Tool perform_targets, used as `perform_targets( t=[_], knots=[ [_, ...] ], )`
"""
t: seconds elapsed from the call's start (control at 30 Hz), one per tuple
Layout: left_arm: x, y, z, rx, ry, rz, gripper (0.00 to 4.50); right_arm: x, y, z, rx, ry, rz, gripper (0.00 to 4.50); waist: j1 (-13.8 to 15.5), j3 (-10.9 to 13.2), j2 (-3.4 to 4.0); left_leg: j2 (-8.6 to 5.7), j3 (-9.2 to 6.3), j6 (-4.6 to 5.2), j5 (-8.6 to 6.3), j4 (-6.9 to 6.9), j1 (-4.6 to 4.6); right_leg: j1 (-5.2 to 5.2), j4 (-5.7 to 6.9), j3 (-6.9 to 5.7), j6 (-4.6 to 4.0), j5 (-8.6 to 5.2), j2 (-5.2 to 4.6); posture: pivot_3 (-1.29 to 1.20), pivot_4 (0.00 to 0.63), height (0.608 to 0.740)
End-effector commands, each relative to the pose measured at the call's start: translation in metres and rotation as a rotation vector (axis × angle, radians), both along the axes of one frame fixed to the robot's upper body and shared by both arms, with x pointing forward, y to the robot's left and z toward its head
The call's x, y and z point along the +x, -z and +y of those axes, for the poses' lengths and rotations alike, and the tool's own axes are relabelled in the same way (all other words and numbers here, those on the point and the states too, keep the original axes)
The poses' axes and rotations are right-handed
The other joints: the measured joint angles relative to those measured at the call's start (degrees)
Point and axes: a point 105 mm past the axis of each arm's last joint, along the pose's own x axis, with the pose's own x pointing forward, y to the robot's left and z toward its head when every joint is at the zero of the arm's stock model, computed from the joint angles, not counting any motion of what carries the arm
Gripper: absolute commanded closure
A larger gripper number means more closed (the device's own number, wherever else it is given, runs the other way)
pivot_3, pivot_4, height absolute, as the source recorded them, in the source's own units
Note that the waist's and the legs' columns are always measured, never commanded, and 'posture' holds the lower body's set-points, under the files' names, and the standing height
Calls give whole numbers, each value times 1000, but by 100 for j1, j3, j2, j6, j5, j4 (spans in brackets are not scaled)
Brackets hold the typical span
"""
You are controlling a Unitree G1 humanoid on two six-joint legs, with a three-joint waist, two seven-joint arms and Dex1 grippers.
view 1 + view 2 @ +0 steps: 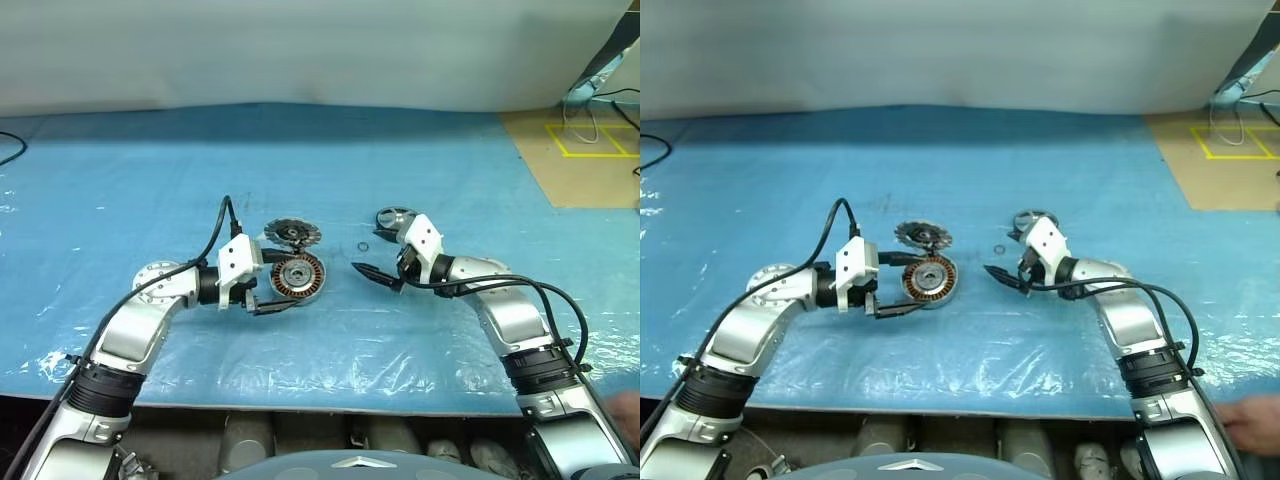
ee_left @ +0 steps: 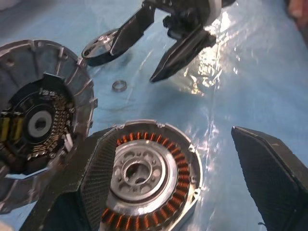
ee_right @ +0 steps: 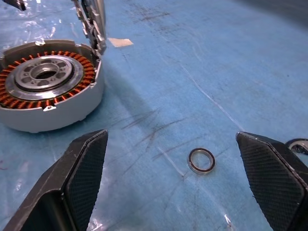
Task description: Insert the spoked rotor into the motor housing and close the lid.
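The motor housing, a silver puck with copper windings, lies on the blue sheet. My left gripper is open, its fingers on either side of the housing's near part; whether they touch it I cannot tell. The lid, ribbed with a dark centre, stands tilted on edge at the back rim of the housing. The spoked rotor lies to the right, partly hidden behind my right gripper. That gripper is open and empty, pointing left toward the housing. A small metal ring lies on the sheet between its fingers.
A blue plastic sheet covers the table; its front edge runs along the bottom. Tan floor with yellow tape is at the back right. A person's hand shows at the lower right corner.
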Motion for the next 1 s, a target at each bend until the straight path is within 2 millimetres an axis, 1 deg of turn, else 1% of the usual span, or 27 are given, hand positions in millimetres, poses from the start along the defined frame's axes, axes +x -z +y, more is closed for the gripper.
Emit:
perform_targets(
  t=[0.03,0.27,0.4,0.6,1.0],
  knots=[
    [1,-9,2,-44,-31,-19,554,7,-6,-2,6,19,-43,0,-2,0,0,-1,0,1,0,0,0,0,0,0,0,0,0,0,150,740],
    [-1,1,15,-25,-46,-6,554,3,-10,-2,33,-4,-39,0,-10,0,0,-1,0,3,1,0,-1,0,-2,0,0,0,0,0,150,740],
    [-2,4,15,-20,-39,-2,554,3,-9,-4,29,1,-39,0,-7,0,0,-2,0,6,2,2,0,1,-1,0,0,0,-1,0,150,740],
    [-2,2,12,-17,-32,-11,554,1,-9,-5,31,1,-40,0,-8,0,0,-1,0,7,2,2,0,0,0,0,0,0,-1,0,150,740],
    [7,-4,9,-13,-26,-19,554,1,-10,-8,25,3,-41,0,-10,0,0,-1,0,8,3,3,0,1,2,0,0,0,-1,0,150,740]
  ],
)
